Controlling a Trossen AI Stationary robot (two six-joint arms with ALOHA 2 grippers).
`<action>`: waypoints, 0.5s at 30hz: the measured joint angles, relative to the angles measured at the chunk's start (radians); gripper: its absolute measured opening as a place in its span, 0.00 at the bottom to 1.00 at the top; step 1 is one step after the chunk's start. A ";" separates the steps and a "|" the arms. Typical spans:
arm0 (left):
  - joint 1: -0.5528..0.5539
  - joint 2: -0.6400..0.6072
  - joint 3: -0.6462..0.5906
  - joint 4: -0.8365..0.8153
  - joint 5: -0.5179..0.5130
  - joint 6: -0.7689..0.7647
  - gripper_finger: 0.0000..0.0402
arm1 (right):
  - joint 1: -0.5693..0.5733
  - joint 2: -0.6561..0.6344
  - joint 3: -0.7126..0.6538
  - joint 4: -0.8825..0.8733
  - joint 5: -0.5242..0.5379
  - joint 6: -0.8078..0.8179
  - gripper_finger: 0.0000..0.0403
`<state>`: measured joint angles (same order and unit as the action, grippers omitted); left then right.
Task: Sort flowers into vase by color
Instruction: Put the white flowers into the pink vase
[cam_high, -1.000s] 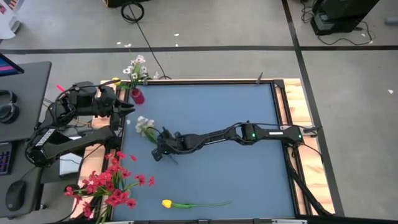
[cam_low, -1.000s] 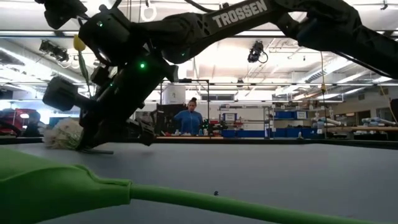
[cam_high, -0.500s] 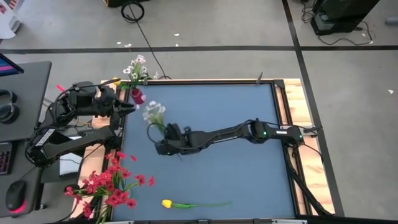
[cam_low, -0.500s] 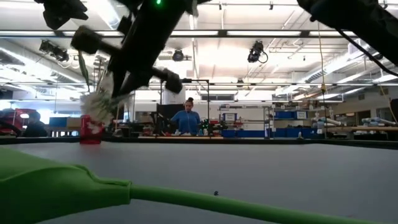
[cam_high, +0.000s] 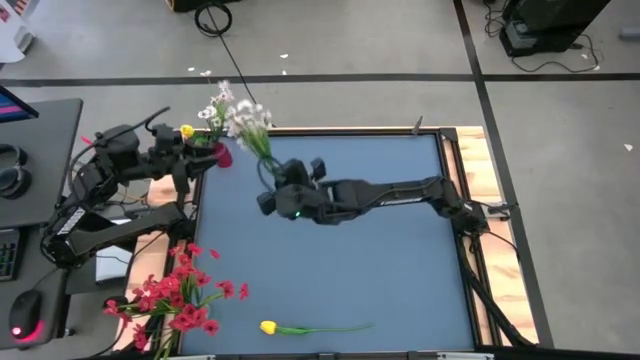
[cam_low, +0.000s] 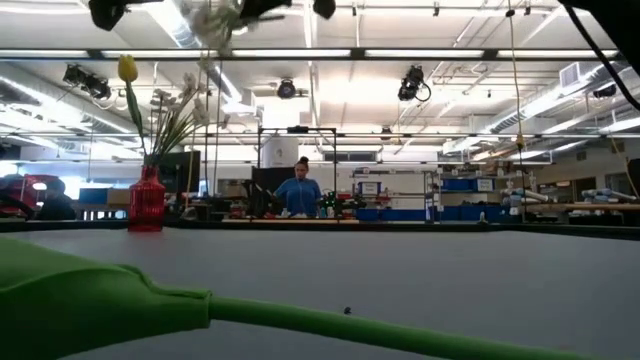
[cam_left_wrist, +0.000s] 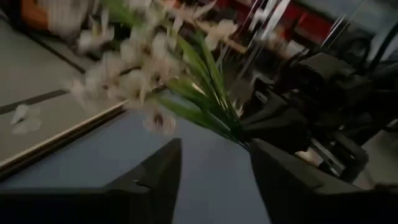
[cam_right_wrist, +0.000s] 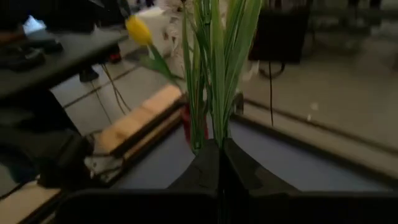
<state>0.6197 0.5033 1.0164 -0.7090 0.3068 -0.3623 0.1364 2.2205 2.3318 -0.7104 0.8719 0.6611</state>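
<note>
My right gripper (cam_high: 268, 182) is shut on a spray of small white blossoms (cam_high: 243, 117) and holds it in the air beside the small red vase (cam_high: 221, 156) at the table's far left corner. The vase (cam_low: 146, 206) stands upright with a yellow tulip (cam_low: 127, 68) and white blossoms (cam_high: 218, 104) in it. My left gripper (cam_left_wrist: 214, 180) is open just left of the vase, touching nothing. Red blossom sprays (cam_high: 180, 296) lie at the near left edge. Another yellow tulip (cam_high: 268, 327) lies by the near edge. My right gripper pinches the spray's green stems (cam_right_wrist: 216, 134) between its two shut fingers, at their lower part. The stems rise out of the fingers and lean toward the far left corner. The spray is lifted clear of the table, blossoms (cam_left_wrist: 134, 81) uppermost, near the vase's flowers.
The blue table (cam_high: 380, 270) has wooden rails along its left and right sides (cam_high: 458, 170). The lying tulip's green stem (cam_low: 300, 320) crosses the low view's foreground. A desk with a keyboard and mouse (cam_high: 25, 315) stands left of the table. A person (cam_low: 301, 192) stands far behind.
My right gripper has risen from the table's left middle and moved toward the far left corner, carrying the white spray. The spray, lying on the table a second ago, is now lifted clear and stands up beside the vase. My left arm has shifted slightly toward the far edge.
</note>
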 joint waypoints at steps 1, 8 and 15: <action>0.000 0.004 0.000 0.021 0.001 -0.014 0.53 | -0.002 -0.012 0.000 0.019 0.000 -0.040 0.03; 0.000 0.053 0.000 0.149 0.013 -0.072 0.76 | -0.026 -0.063 0.000 0.263 -0.112 -0.367 0.03; -0.004 0.104 0.000 0.311 0.107 -0.119 0.79 | -0.078 -0.072 0.000 0.415 -0.259 -0.466 0.03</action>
<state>0.6156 0.6068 1.0168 -0.3975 0.4139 -0.4814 0.0585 2.1489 2.3318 -0.2959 0.6130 0.1956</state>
